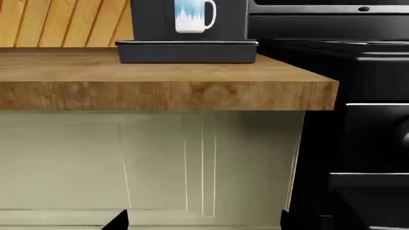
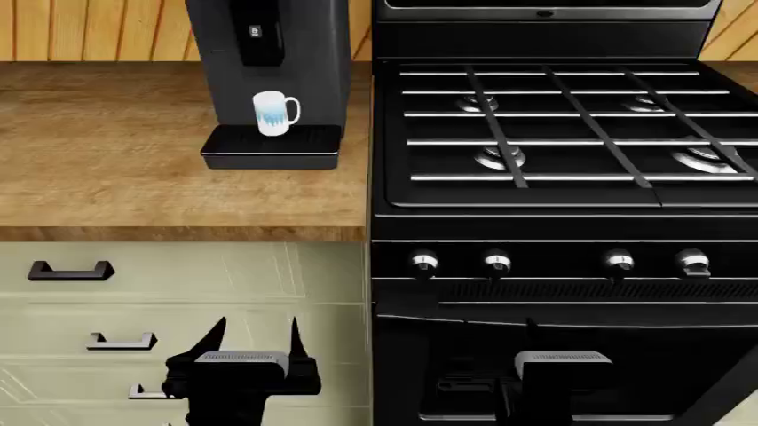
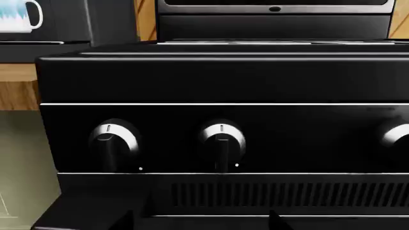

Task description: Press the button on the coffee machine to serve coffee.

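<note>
Head view shows the coffee machine [image 2: 284, 62] standing at the back of the wooden surface [image 2: 106, 169], just beside the black gas stove [image 2: 556, 142]. A white mug with a blue pattern [image 2: 275, 114] sits on the machine's ribbed drip tray [image 2: 270, 146], under the spout block. A tiny dark key with a pale mark, the button [image 2: 255, 33], shows on the upper front of the machine, above the mug.

The left claw [image 2: 255, 342] hangs low in front of the pale cabinet drawers [image 2: 177, 293], well below the edge of the surface and well apart from the machine; its two dark fingers stand spread, with nothing between them. The right claw [image 2: 548, 373] sits low in front of the stove's door, below the row of knobs [image 2: 498, 263]; its fingers blend into the black front, so I cannot tell whether it is spread or closed.

In the left wrist view, the mug [image 1: 194, 15] and drip tray [image 1: 187, 50] appear above the edge of the surface [image 1: 160, 88]. The right wrist view faces two stove knobs [image 3: 222, 140] at close range.
</note>
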Robot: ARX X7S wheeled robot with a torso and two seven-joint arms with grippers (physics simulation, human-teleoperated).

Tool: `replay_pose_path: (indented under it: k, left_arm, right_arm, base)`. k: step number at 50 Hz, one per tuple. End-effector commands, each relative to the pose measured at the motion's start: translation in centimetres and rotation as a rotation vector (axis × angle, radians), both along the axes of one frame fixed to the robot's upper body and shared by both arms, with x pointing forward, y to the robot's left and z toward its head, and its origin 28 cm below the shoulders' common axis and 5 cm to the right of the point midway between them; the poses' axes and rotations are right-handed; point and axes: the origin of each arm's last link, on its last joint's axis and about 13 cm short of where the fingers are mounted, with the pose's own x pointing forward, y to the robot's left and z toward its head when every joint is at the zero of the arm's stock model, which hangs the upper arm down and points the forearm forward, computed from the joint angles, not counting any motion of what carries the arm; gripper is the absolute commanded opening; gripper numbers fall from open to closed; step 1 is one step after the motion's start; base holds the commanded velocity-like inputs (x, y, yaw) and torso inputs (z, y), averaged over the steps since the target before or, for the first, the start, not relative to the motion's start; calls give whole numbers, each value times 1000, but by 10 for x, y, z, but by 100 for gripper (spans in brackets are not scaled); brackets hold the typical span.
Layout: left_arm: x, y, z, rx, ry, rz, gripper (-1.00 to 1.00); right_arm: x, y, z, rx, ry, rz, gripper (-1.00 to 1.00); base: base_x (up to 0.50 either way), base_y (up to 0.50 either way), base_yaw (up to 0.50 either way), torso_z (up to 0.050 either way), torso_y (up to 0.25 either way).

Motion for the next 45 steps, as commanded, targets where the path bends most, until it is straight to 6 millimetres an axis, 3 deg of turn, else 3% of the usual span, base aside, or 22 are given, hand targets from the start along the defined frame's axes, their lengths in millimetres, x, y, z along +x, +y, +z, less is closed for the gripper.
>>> replay_pose_path:
  k: [1, 19, 45]
  left_arm:
    - [0, -1, 1, 1, -2, 0, 100]
    - [1, -4, 0, 59, -3, -7, 100]
    - [2, -3, -1, 51, 4, -9, 100]
  right_arm:
    - [0, 1, 0, -10, -3, 4, 100]
    - [-1, -1, 1, -29, -16, -7, 100]
    - [-2, -1, 1, -45, -13, -12, 100]
  base:
    - [0, 0, 0, 0, 0]
    - [0, 14, 0, 0, 0]
    - [4, 442, 0, 0, 0]
